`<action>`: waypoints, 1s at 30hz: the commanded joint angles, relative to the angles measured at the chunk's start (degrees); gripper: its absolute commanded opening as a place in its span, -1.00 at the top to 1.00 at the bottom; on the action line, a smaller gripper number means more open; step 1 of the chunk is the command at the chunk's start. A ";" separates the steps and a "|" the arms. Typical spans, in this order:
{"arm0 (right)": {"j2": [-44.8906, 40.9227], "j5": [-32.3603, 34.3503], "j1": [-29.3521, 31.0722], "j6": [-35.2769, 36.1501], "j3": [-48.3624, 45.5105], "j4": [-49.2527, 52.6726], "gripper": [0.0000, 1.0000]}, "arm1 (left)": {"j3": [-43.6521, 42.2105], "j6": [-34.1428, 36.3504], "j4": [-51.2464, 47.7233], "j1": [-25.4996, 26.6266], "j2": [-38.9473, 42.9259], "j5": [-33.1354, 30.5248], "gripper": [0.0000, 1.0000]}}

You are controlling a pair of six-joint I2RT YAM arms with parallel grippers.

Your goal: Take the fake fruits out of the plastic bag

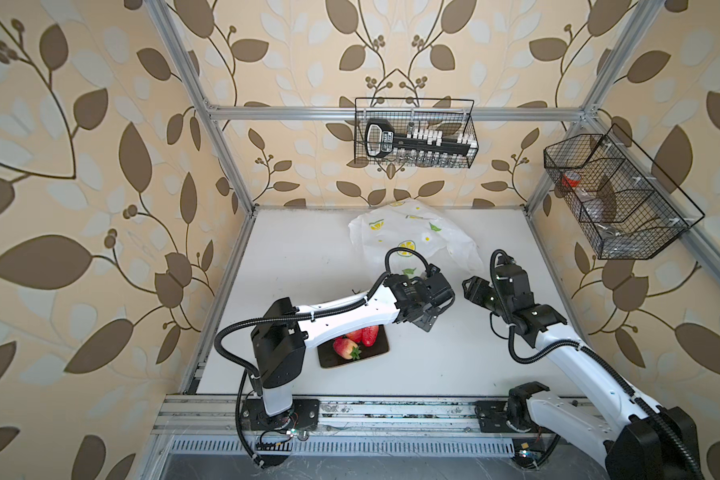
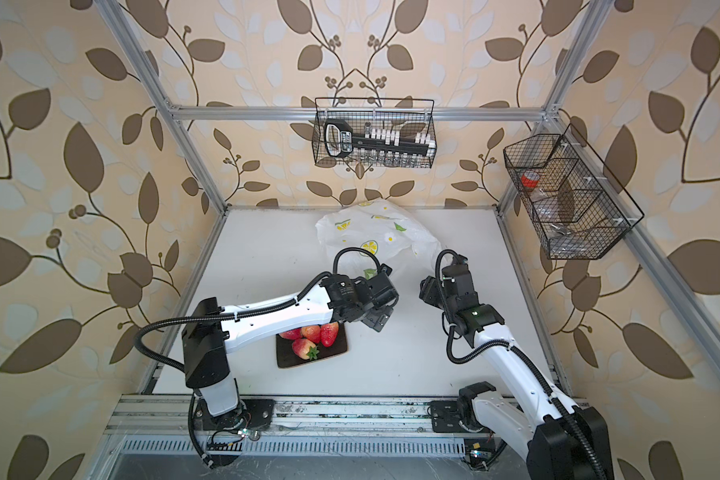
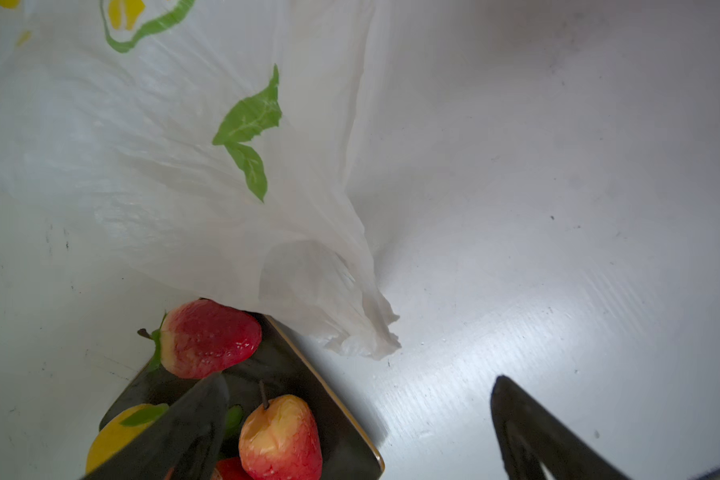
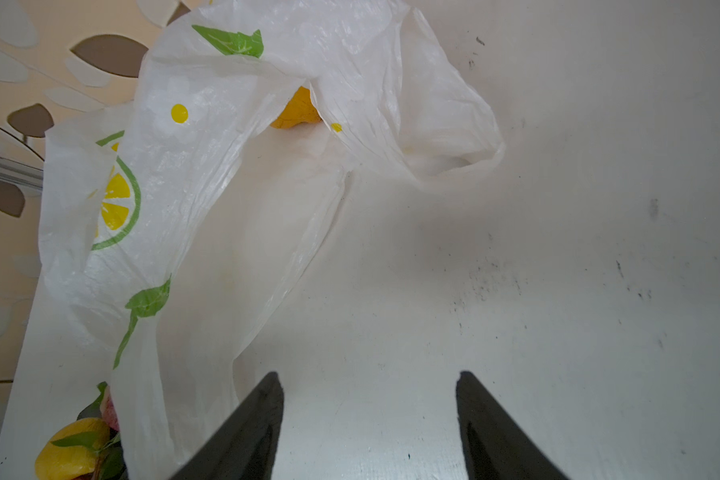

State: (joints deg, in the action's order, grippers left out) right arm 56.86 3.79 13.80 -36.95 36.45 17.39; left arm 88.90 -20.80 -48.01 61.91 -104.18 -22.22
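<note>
The plastic bag [image 2: 375,232] lies slumped far-centre on the table [image 2: 267,257]. The black tray [image 2: 333,358], near left, already carries several fake fruits [image 2: 308,347]. The left gripper [image 3: 360,378] and right gripper [image 4: 368,374] hang spread, empty. One yellow piece [image 4: 296,110], probably a fruit, is left inside the bag.

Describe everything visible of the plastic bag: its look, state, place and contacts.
The plastic bag is thin, crinkled white film printed with lemon slices, green leaves and daisies. It lies slumped on the white table near the back wall, mouth gaping; a yellow fruit shows inside. One flap overlaps the black tray corner.
</note>
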 commanded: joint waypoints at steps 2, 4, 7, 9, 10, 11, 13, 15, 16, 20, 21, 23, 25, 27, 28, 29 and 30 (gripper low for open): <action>-1.91 -0.70 -0.18 -2.05 -1.61 0.63 -0.34 | 3.90 1.88 -0.75 0.03 -3.96 -4.73 -0.88; -2.49 -0.54 -0.12 -2.33 -1.82 0.87 -0.34 | 3.99 2.42 0.21 0.05 -5.90 -6.05 -0.82; -3.13 -0.63 -0.14 -2.43 -1.86 1.05 -0.34 | 3.84 2.57 1.52 -0.04 -7.77 -8.03 -0.69; -3.32 -0.78 -0.14 -2.43 -1.83 1.04 -0.34 | 3.24 2.63 3.06 -0.18 -8.29 -8.55 -0.53; -3.42 -1.01 -0.14 -2.43 -1.83 1.11 -0.34 | 3.00 2.65 3.92 -0.20 -8.55 -8.70 -0.42; -3.39 -1.09 -0.10 -2.43 -1.86 1.11 -0.33 | 3.01 2.64 4.42 -0.29 -8.82 -8.95 -0.32; -3.34 -1.68 -0.12 -2.43 -1.74 1.12 -0.33 | 3.11 2.35 5.05 -0.69 -9.36 -9.55 -0.08; -3.25 -2.16 -0.18 -2.59 -1.65 1.08 -0.33 | 3.06 2.41 5.83 -0.89 -9.20 -9.95 0.12; -3.25 -2.44 -0.13 -2.90 -1.65 1.03 -0.32 | 2.91 2.49 6.33 -1.04 -8.94 -10.05 0.22; -2.27 -3.99 -0.17 -5.07 -2.23 -1.30 -0.30 | 1.98 2.69 8.31 -2.09 -7.31 -9.02 0.58; -1.67 -4.66 -0.10 -5.90 -2.35 -2.61 -0.30 | 1.92 2.67 8.52 -2.48 -6.97 -8.63 0.64; 0.11 -6.18 -0.10 -7.64 -2.32 -5.04 -0.28 | 2.11 2.43 8.72 -3.10 -6.36 -8.20 0.78; 1.99 -7.47 -0.13 -8.79 -1.77 -6.74 -0.27 | 2.39 2.43 8.94 -3.50 -5.63 -8.12 0.89; 3.81 -8.26 -0.12 -9.50 -1.12 -8.28 -0.26 | 2.66 2.39 9.29 -3.89 -4.62 -7.77 1.00; 4.69 -8.60 -0.15 -9.80 -0.73 -9.10 -0.26 | 2.76 2.38 9.53 -4.07 -3.98 -7.46 1.00; 5.51 -9.03 -0.12 -10.06 -0.29 -10.02 -0.25 | 2.85 2.35 9.73 -4.21 -3.23 -7.17 1.00; 6.33 -9.35 -0.17 -10.44 0.13 -10.75 -0.25 | 3.04 2.49 9.86 -4.31 -2.61 -6.98 1.00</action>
State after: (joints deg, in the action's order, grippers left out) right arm 61.82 -3.31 13.80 -45.21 35.27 10.28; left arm 90.85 -17.98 -39.27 58.04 -112.57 -28.84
